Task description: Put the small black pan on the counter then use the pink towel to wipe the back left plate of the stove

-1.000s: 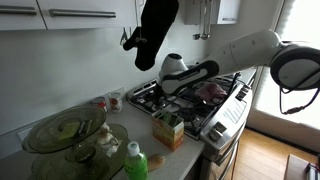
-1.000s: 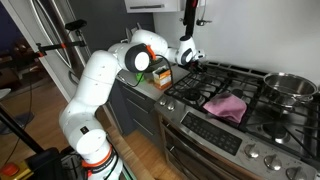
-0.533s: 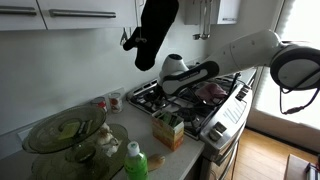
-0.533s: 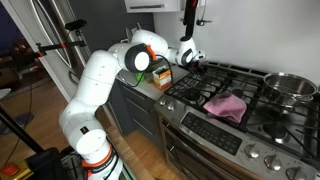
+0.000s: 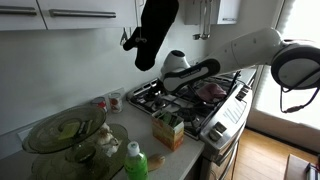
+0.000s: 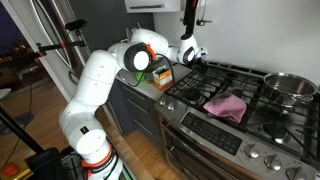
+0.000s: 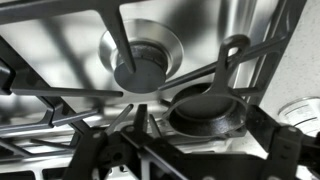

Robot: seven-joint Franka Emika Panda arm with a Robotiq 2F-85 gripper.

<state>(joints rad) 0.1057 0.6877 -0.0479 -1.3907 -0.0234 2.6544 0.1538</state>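
Hand (image 7: 190, 152) hovered wide open and empty over pan (image 7: 206, 112), which sat on grate (image 7: 50, 95) beside burner (image 7: 140, 60).

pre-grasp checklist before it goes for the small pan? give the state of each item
1. Small black pan located: ok. It sits on the grate beside a burner cap in the wrist view.
2. Gripper empty: ok. The fingers are apart with nothing between them.
3. Pan handle free: ok. Nothing lies on it.
4. Height above the pan: cannot tell.
5. Pink towel ready: ok. It lies on the front grates, apart from the gripper.
6. Room on the counter: cannot tell. An orange box stands near the stove edge.
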